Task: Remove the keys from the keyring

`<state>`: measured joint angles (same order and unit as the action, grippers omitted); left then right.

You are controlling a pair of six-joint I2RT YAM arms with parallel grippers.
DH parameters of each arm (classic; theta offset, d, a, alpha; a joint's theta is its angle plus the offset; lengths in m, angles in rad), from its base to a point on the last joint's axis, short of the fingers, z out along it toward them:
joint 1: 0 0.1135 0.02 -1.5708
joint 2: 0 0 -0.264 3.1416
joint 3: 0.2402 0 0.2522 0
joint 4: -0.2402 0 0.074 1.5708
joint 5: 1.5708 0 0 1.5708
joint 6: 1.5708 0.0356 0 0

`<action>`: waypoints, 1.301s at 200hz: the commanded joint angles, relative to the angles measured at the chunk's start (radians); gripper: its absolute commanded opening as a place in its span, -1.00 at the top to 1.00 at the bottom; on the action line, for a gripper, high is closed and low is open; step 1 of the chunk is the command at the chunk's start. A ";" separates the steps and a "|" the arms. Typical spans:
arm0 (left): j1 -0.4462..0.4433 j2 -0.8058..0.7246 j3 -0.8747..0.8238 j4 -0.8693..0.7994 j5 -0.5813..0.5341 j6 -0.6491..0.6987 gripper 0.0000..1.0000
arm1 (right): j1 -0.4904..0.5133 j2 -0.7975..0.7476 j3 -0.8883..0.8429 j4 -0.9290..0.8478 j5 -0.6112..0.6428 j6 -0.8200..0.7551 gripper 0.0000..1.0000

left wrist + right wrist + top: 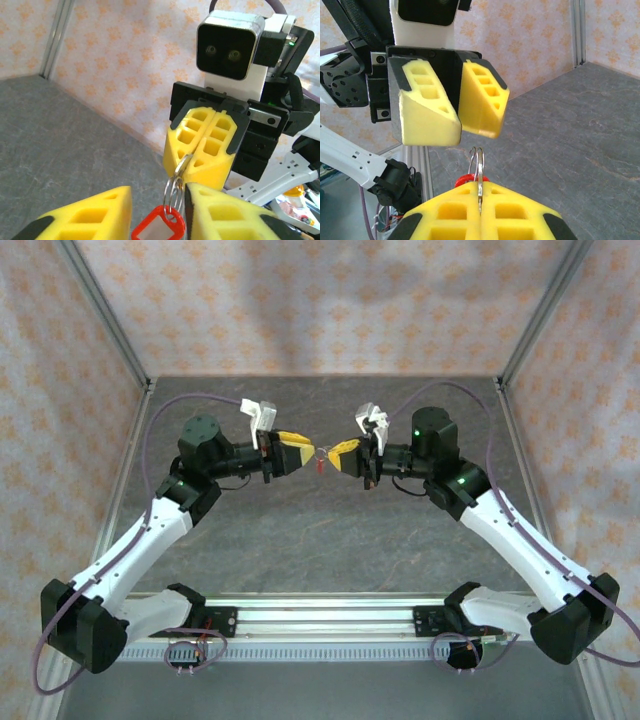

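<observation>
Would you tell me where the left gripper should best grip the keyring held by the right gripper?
Probably the free arc of the keyring jutting beyond the shut right gripper: bring the left gripper head-on, closing on its flat faces, clear of the red tag.

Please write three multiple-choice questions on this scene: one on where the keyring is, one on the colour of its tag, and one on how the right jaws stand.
1. Where is the keyring?
A) lying on the table
B) held up in the air
C) beside the left arm's base

2. What colour is the tag hanging from it?
A) blue
B) green
C) red

3. How do the jaws of the right gripper stand?
A) wide open
B) shut on the keyring
C) shut on the tag

Answers:
1 B, the top view shows it well above the table.
2 C, the left wrist view shows a red tag.
3 B, both wrist views show the jaws pinching the ring.
</observation>
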<state>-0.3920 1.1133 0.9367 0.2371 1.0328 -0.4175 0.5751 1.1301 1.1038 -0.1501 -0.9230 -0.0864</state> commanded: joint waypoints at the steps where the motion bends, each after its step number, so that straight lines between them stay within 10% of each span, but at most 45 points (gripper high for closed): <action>1: 0.004 -0.028 0.005 -0.007 -0.010 0.027 0.29 | -0.004 -0.012 0.033 -0.039 0.011 -0.012 1.00; 122: -0.003 0.020 0.079 -0.142 0.109 0.101 0.04 | -0.004 0.112 0.190 -0.255 -0.088 -0.084 1.00; 260: -0.015 0.034 0.103 -0.206 0.130 0.143 0.69 | -0.004 0.115 0.203 -0.258 -0.100 -0.084 1.00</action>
<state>-0.3996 1.1416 1.0016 0.0326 1.1263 -0.2825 0.5751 1.2446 1.2625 -0.4057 -1.0031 -0.1585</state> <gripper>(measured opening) 0.182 0.047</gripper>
